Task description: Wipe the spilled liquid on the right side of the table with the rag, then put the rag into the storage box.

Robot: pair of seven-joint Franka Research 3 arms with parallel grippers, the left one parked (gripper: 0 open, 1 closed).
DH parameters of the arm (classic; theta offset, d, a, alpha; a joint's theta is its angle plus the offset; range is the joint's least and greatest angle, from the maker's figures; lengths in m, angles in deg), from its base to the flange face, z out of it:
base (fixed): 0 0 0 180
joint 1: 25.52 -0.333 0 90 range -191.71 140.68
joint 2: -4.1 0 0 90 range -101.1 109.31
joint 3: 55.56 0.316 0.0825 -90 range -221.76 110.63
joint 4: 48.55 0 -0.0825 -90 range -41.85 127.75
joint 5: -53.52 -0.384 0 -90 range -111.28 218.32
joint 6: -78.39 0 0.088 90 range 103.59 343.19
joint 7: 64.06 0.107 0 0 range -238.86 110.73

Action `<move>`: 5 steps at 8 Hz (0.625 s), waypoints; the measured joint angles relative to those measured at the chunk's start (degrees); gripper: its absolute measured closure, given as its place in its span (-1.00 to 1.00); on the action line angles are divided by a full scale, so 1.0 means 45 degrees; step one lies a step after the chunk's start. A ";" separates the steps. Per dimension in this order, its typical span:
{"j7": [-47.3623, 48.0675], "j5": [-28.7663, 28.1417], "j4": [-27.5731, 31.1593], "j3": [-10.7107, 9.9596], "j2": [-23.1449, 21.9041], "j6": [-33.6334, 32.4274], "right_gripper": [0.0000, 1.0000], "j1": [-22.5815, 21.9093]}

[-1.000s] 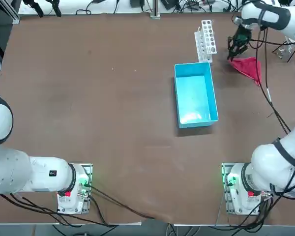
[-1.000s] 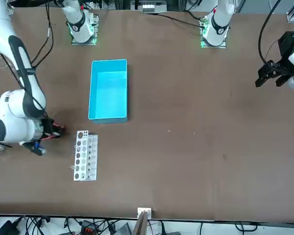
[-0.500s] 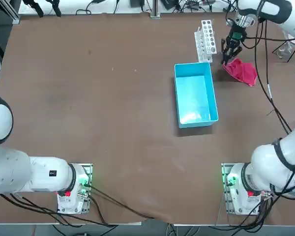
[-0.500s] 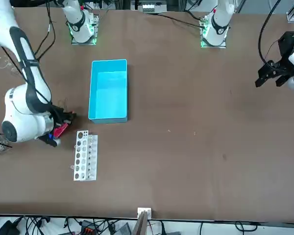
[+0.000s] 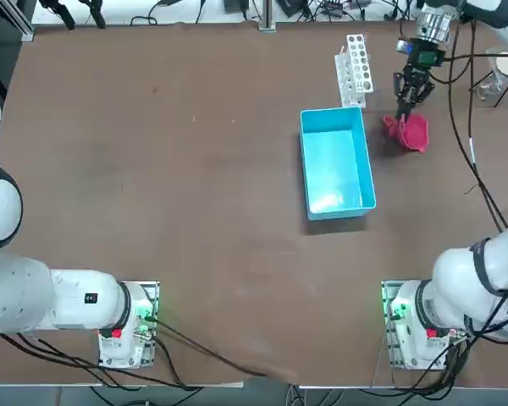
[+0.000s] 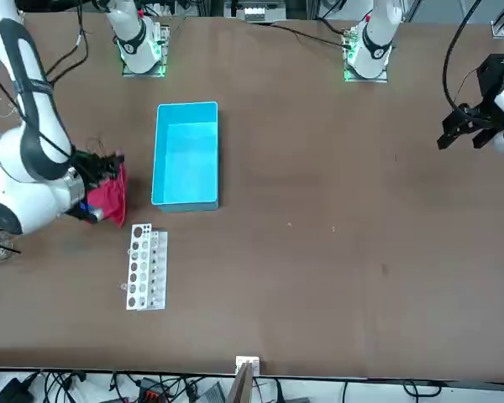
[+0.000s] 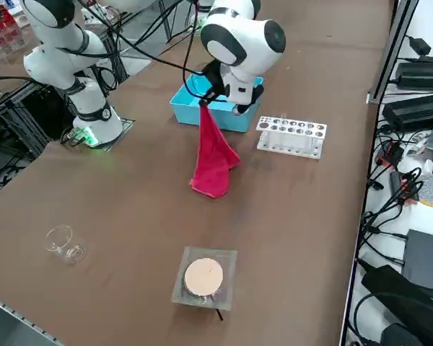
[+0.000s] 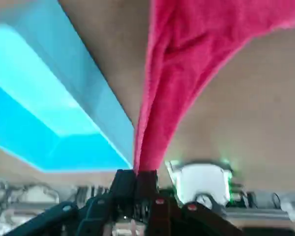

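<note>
The right end effector [image 7: 204, 101] is pinched tight on a corner of the red rag [image 7: 213, 160], which hangs from it in a long fold above the bench [image 7: 130, 202], just beside the blue box [image 5: 336, 162] and near the white rack [image 5: 355, 69].

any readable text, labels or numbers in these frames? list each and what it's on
None readable.
Storage box: plain blue, no label.
Rag, held up by the right gripper: no tag or print.
White rack: holes only, no markings.
Arm base in the top view: a small dark mark, too small to read.
</note>
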 joint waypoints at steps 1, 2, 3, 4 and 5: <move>-0.0302 0.0060 0.0399 -0.0002 -0.0266 -0.0211 0.96 0.0328; -0.0430 0.0287 0.1301 -0.0003 -0.0634 0.0475 0.96 0.0546; -0.0729 0.0580 0.2706 0.0001 -0.1149 0.1815 0.96 0.0611; -0.1243 0.0755 0.4203 0.0004 -0.1712 0.3029 0.96 0.0693; -0.2020 0.0870 0.5504 -0.0004 -0.2286 0.3866 0.96 0.1055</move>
